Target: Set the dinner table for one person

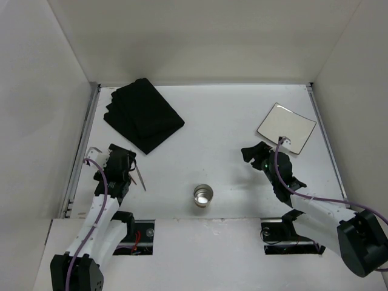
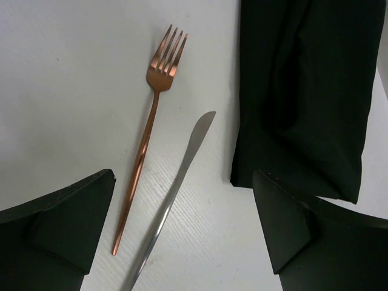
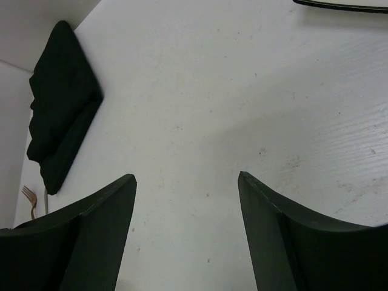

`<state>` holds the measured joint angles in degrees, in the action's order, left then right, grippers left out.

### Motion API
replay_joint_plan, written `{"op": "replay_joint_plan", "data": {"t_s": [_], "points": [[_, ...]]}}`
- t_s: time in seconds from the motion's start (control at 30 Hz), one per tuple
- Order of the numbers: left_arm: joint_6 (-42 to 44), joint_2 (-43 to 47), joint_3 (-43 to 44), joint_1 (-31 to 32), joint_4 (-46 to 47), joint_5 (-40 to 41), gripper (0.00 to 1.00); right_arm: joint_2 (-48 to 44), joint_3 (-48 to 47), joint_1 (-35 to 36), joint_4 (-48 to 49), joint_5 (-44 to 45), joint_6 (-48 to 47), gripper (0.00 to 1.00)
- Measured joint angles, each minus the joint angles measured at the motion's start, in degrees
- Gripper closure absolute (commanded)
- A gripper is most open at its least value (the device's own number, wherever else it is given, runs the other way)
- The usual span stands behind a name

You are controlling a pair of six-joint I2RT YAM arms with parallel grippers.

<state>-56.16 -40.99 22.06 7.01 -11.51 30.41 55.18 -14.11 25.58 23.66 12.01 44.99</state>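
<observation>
Top external: left hand (image 1: 121, 159) wide near dinner table (image 1: 212, 124) left edge (fork (image 2: 148, 142), knife (image 2: 180, 176) beside); right hand (image 1: 254, 154) wide, just below the plate.

Light falls soft and even from overhead, so the dinner table (image 1: 230, 121) reads bright matte white in the top view, with only faint, blurry shadows hugging my arms. The walls grey off toward the upper edge. The metal cup (image 1: 204, 195) at lower centre glints, and the plate (image 1: 286, 127) at upper right carries a dull grey sheen. The black cloth (image 1: 143, 115) swallows its own folds. From my left wrist the fork (image 2: 148, 130) and knife (image 2: 175, 188) look crisp, while the fingers (image 2: 60, 224) of my left gripper (image 2: 183, 179), in the lower corners, are dark and nearly featureless.
</observation>
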Motion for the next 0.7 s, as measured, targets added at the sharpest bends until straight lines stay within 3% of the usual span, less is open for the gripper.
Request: {"op": "replay_joint_plan", "data": {"t_s": [0.37,0.43,0.57,0.6,0.63,0.67,0.7], "points": [[2.36,-6.05,0.11,3.17,5.38,-0.17,0.00,-0.07,0.00,0.00,0.37,-0.02,0.02,0.28],[2.82,-7.65,0.15,4.07,7.61,-0.20,0.00,-0.07,0.00,0.02,0.39,-0.02,-0.11,0.38],[3.39,-11.54,1.38,6.01,12.33,-0.24,0.00,0.20,-0.09,0.39,0.39,-0.24,-0.39,0.70],[3.61,-12.98,2.12,6.54,13.66,-0.33,0.11,0.42,-0.17,0.44,0.39,-0.44,-0.39,0.72],[3.74,-14.62,2.97,6.97,15.30,-0.48,0.36,0.63,-0.26,0.61,0.37,-0.46,-0.35,0.72],[4.00,-16.52,3.93,7.37,16.98,-0.70,0.54,0.85,-0.35,0.81,0.39,-0.46,-0.39,0.72],[4.52,-18.60,4.94,7.85,18.56,-0.90,0.60,1.09,-0.44,1.09,0.39,-0.50,-0.42,0.71]]}}
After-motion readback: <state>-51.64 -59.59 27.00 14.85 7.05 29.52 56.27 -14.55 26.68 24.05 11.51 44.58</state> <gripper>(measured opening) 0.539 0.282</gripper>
